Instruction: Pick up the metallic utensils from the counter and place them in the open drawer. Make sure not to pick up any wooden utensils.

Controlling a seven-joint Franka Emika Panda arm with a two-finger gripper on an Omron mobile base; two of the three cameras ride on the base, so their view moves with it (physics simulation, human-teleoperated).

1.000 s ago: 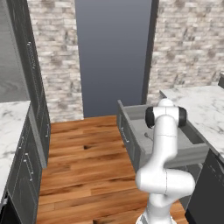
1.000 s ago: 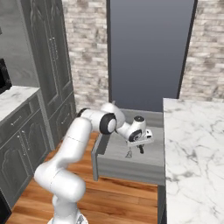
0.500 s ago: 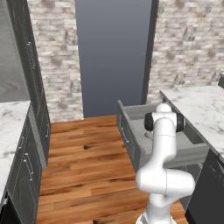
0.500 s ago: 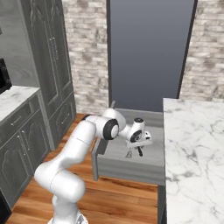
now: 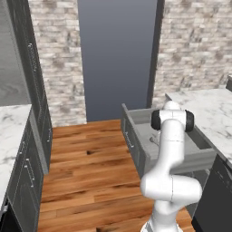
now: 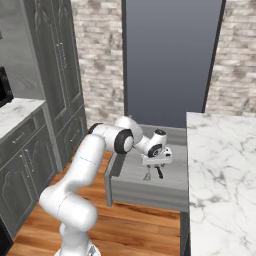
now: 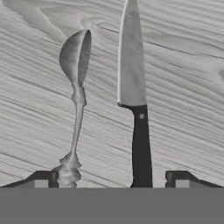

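My gripper [image 7: 111,181] hangs low inside the open drawer [image 6: 145,192], jaws spread wide and holding nothing. Its fingertips [image 7: 41,179] stand far apart at the bottom of the hand view. Both metallic utensils lie on the drawer's grey wood-grain floor. The knife [image 7: 139,140] has a silver blade and a black handle that lies between the fingers, touching neither. The grey metal spoon [image 7: 75,57] lies beside it on the left, its handle end near the left fingertip. From the right base view the gripper [image 6: 154,167] is over the drawer's right part. The wooden utensils are out of view.
The marble counter [image 6: 220,165] borders the drawer on its right, also seen as the counter [image 5: 208,108]. The drawer [image 5: 181,156] juts over the wooden floor [image 5: 90,172]. Grey cabinets [image 6: 60,85] and a second marble top [image 5: 11,127] line the left side.
The jaws went from shut to wide open above the drawer floor. The hand and arm dipped lower, then rose back almost to where they had been.
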